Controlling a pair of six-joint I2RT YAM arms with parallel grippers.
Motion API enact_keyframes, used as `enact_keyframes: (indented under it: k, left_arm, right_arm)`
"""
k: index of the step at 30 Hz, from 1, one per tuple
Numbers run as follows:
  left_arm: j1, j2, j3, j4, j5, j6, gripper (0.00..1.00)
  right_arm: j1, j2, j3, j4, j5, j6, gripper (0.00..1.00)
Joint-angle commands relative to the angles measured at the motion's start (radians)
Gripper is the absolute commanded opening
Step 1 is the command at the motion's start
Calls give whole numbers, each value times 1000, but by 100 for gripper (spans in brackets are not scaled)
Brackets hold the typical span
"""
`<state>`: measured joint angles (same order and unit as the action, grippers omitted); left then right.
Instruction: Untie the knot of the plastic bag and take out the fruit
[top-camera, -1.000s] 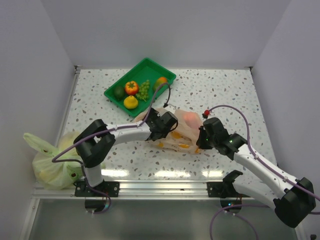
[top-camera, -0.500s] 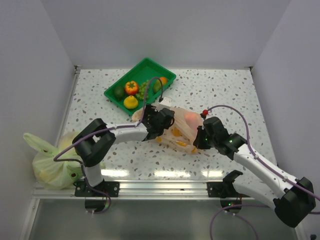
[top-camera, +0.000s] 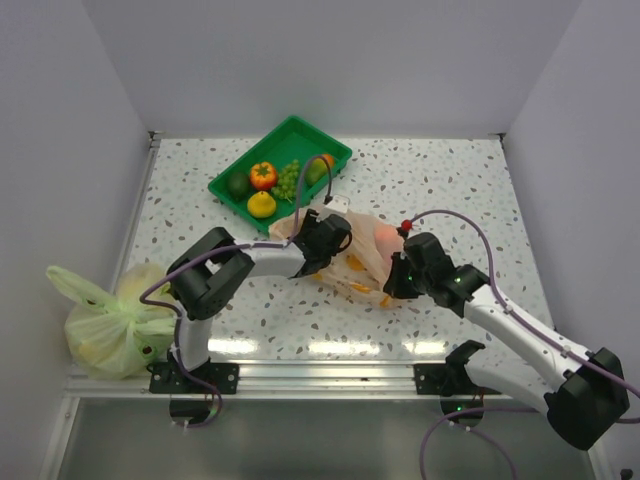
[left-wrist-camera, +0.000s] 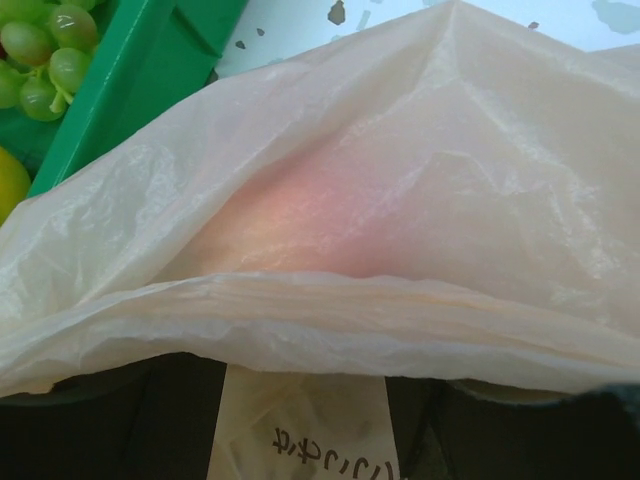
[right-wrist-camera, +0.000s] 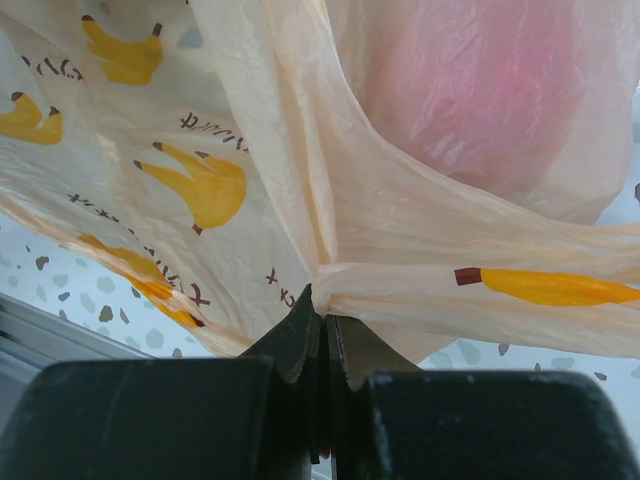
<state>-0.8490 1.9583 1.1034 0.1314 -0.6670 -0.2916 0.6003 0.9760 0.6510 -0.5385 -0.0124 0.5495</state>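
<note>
Clamps right gripper (right-wrist-camera: 322, 318) shut on the plastic bag (right-wrist-camera: 200, 120), near edge; has pushed left gripper (top-camera: 328, 236) further onto bag's far side, grasp impossible to tell. Leaves fruit (right-wrist-camera: 480, 90) inside, unreached.

White speckled tabletop (top-camera: 450, 180) — plain pale walls (top-camera: 330, 60) on 3 sides. Aluminium rail (top-camera: 310, 378) along near edge — bright light glare just behind it.
</note>
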Motion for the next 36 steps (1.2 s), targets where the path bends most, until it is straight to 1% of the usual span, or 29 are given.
enact_keyframes:
  k: [1, 2, 4, 5, 7, 9, 13, 15, 17, 18, 19, 22, 25, 29, 30, 33, 36]
  left_arm:
    - [11, -47, -17, 102, 56, 28, 52]
    - [8, -59, -28, 99, 64, 32, 46]
    - [8, -99, -62, 79, 96, 42, 42]
    - [10, -129, -72, 70, 109, 43, 35]
    - [8, -160, -112, 38, 158, 45, 33]
    - [8, -200, -138, -1, 210, 40, 28]
    - [4, -286, -198, -93, 306, 29, 23]
    - [1, -343, -232, -127, 368, 22, 22]
    - [-7, -401, -252, -130, 401, 13, 22]
    - [-16, -421, -270, -171, 424, 2, 22]
    - [-22, -441, -278, -171, 440, -1, 22]
    - [-45, -516, -290, -184, 492, -9, 22]
    - [-67, -590, -290, -176, 510, -9, 23]
    - [-70, -668, -275, -147, 575, 15, 23]
    - [-70, -674, -267, -115, 616, 20, 23]
    - [-70, -688, -229, -122, 662, 28, 23]
    - [-68, -702, -180, -130, 662, 28, 23]
  right_arm:
    - [4, -3, 47, -24, 6, -5, 0]
    - [4, -5, 52, -29, 11, -10, 0]
    - [6, -6, 74, -44, 31, -11, 0]
    - [4, -7, 84, -49, 37, -13, 0]
    - [4, -8, 113, -64, 57, -14, 0]
    - [4, -10, 136, -74, 75, -17, 0]
    - [4, -20, 203, -90, 132, -19, 0]
    - [4, -20, 223, -94, 160, -22, 0]
    - [4, -13, 240, -90, 183, -26, 0]
    - [4, -7, 242, -84, 187, -26, 0]
    - [4, 1, 242, -78, 187, -26, 0]
    - [6, 24, 225, -49, 178, -26, 0]
    - [4, 36, 176, -8, 154, -11, 0]
    - [4, 49, 121, 12, 134, -2, 0]
    - [4, 52, 102, 11, 134, 0, 0]
    - [4, 44, 67, 11, 146, 0, 0]
    - [4, 30, 41, -1, 163, 4, 0]
